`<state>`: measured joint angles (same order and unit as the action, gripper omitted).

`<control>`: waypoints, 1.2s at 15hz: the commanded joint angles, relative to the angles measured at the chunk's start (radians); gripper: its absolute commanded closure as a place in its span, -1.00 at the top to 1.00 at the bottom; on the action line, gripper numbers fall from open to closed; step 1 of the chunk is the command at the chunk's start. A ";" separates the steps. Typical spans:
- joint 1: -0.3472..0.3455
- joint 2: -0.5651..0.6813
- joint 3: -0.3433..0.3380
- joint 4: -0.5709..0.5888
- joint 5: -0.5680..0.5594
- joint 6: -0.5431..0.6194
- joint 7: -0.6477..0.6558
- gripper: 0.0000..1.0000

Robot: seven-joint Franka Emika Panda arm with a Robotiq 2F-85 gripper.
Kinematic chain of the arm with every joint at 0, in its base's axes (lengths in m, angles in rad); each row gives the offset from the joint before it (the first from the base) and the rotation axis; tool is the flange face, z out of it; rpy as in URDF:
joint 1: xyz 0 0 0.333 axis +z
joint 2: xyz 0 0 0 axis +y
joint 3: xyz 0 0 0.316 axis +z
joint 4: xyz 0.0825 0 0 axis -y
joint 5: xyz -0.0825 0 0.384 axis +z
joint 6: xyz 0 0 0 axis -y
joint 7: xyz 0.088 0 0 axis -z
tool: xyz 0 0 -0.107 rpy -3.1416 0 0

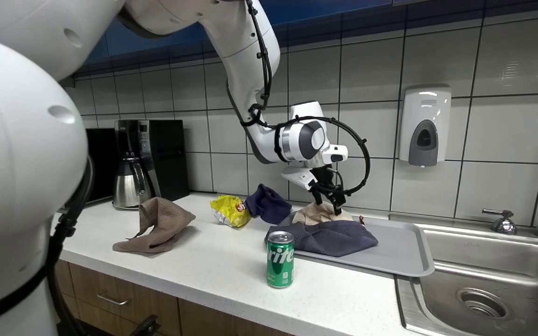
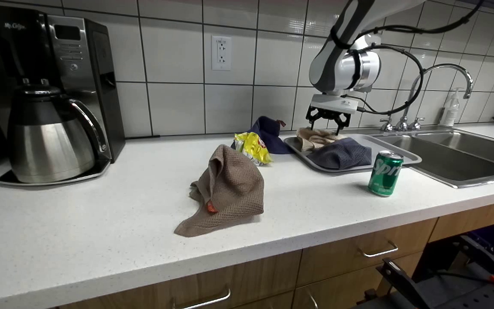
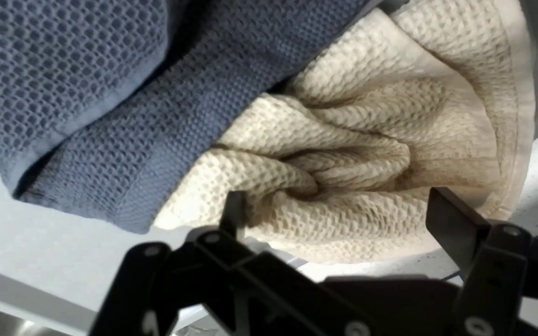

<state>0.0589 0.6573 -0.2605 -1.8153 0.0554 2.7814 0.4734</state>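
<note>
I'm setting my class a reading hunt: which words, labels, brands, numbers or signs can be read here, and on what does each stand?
"Sprite", partly showing in each exterior view: the green can.
"Mr. Coffee", slightly blurred, in an exterior view: the coffee maker.
Too small or blurred to read: any print on the yellow bag, button panel, wall dispenser, outlet and soap bottle.

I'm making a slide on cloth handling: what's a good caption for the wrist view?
Open black fingers over a rumpled cream cloth, with a bluish-gray cloth alongside.
</note>
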 commanded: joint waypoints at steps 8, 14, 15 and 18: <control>-0.017 0.118 0.006 0.175 0.020 -0.093 0.028 1.00; -0.026 0.154 0.006 0.217 0.021 -0.117 0.033 1.00; -0.028 0.159 0.006 0.222 0.020 -0.123 0.034 1.00; -0.032 0.164 0.007 0.227 0.020 -0.129 0.033 0.50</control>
<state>0.0416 0.8019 -0.2605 -1.6343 0.0572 2.6949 0.5001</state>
